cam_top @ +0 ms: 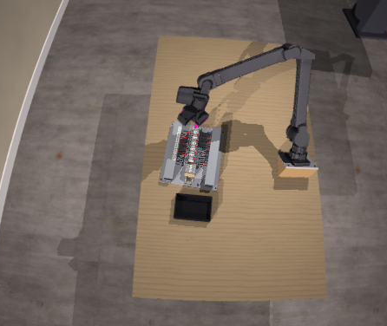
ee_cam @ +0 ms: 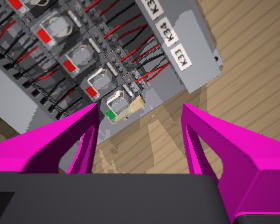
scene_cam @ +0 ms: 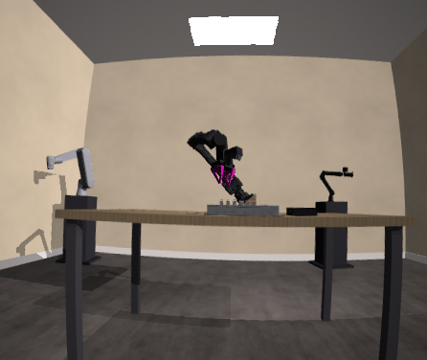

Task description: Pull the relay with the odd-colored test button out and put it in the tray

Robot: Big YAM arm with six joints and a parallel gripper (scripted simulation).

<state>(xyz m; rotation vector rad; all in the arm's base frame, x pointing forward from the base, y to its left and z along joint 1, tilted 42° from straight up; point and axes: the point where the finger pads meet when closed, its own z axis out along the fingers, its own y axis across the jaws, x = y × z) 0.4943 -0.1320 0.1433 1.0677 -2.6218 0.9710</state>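
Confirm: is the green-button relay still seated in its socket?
Seated. The green-button relay stands in line with the red-button ones; the open tool hovers short of it.

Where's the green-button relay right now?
In the wrist view the green-button relay sits socketed at the end of the row on the panel, next to a red-button relay, just ahead of the open gripper.

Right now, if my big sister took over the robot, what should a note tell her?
Gripper: open, holding nothing, hanging above the end of the relay board farthest from the tray.
Odd relay: green test button, the others show red. It sits in its socket at the board's end, ahead of the pink fingers.
Tray: black, open side up on the bench, just past the board's other end, nothing seen in it.
Done: the approach only.
Left: grip the green-button relay, pull it out, put it in the tray, let go.
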